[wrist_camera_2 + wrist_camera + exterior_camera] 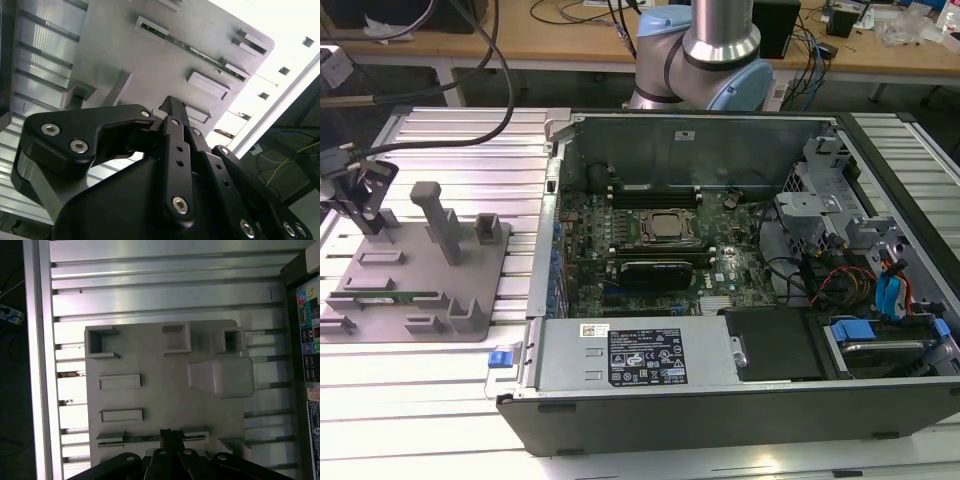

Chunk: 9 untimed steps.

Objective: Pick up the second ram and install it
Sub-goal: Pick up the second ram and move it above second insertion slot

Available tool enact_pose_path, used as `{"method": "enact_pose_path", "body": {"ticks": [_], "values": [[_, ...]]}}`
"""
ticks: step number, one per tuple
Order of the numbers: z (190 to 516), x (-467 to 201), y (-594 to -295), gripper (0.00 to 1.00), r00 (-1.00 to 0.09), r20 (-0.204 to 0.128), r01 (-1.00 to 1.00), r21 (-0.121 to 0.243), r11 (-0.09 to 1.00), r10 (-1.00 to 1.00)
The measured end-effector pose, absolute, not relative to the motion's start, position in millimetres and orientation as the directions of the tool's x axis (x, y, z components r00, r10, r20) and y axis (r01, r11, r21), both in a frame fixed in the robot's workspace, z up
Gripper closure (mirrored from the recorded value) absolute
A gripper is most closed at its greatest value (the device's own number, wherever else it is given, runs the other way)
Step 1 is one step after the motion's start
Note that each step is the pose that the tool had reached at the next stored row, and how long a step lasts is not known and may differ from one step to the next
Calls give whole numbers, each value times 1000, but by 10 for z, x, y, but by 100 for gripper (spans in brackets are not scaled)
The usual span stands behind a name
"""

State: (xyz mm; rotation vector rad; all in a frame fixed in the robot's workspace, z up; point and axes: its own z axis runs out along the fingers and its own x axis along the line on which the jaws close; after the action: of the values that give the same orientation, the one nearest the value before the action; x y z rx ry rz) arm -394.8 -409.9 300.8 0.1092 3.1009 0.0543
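The second ram (pixel 405 296) is a thin green stick standing on its long edge in a slot near the front of the grey fixture plate (pixel 420 255), at the exterior view's left. It also shows as a narrow strip between two holders in both wrist views (pixel 200 51) (pixel 135 438). My black gripper (pixel 365 210) hangs above the plate's far left part, apart from the ram. In the first wrist view the gripper's tip (pixel 168 436) lines up over the middle of the stick. In the second wrist view the gripper (pixel 170 107) points down at the plate.
An open computer case (pixel 880 400) lies to the exterior view's right of the plate, with its motherboard, silver processor (pixel 665 228) and a black card (pixel 660 270) exposed. Tall grey posts (pixel 438 215) stand on the fixture plate. Ribbed aluminium table (pixel 450 140) surrounds everything.
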Motion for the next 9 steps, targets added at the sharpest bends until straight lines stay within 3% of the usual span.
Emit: {"method": "enact_pose_path", "body": {"ticks": [9], "values": [[2985,-3949,-4099,92,-954,-37,-300,34,953,-299]]}}
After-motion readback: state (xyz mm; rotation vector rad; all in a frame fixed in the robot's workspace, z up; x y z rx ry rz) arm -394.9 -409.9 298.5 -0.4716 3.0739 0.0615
